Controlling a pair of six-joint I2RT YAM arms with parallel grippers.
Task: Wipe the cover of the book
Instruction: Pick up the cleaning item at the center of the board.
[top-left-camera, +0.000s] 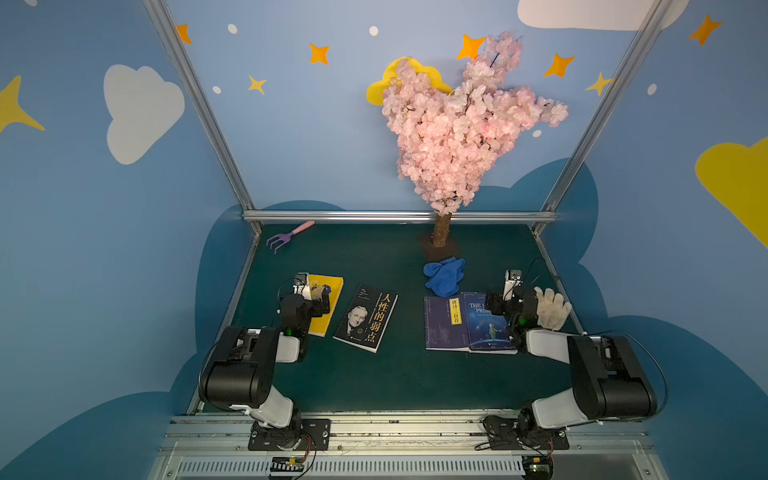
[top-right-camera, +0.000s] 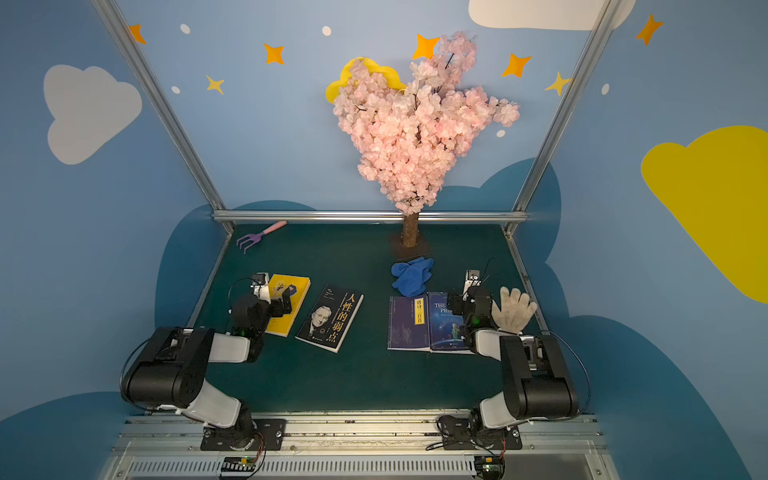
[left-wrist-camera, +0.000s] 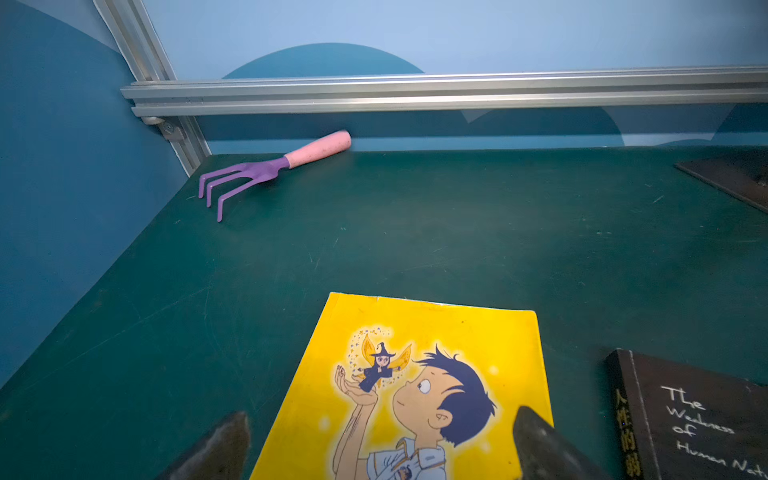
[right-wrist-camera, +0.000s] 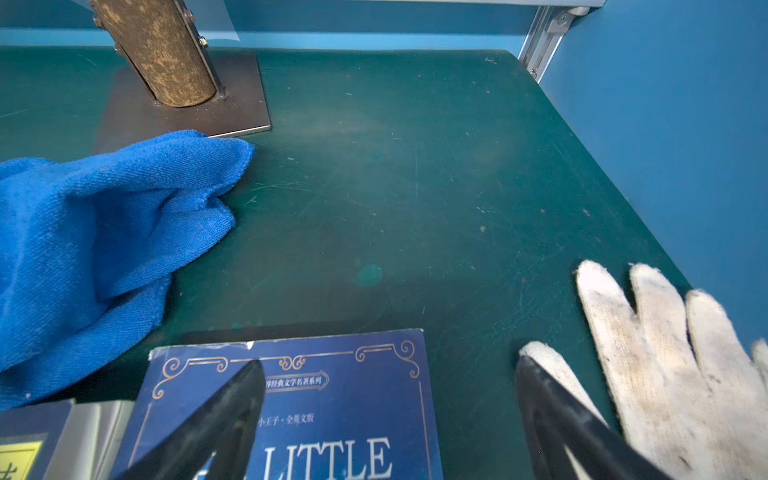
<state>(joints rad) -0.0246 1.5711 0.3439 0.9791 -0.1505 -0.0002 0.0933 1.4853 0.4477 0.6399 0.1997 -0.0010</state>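
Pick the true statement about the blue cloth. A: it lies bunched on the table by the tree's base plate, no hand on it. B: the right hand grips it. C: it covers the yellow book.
A: the blue cloth lies bunched on the table by the base plate; left hand and right hand are open, off it.

Blue book (right-wrist-camera: 353, 395): "LITTLE"; black book (top-left-camera: 365, 318): "人性的弱点" (gold characters).
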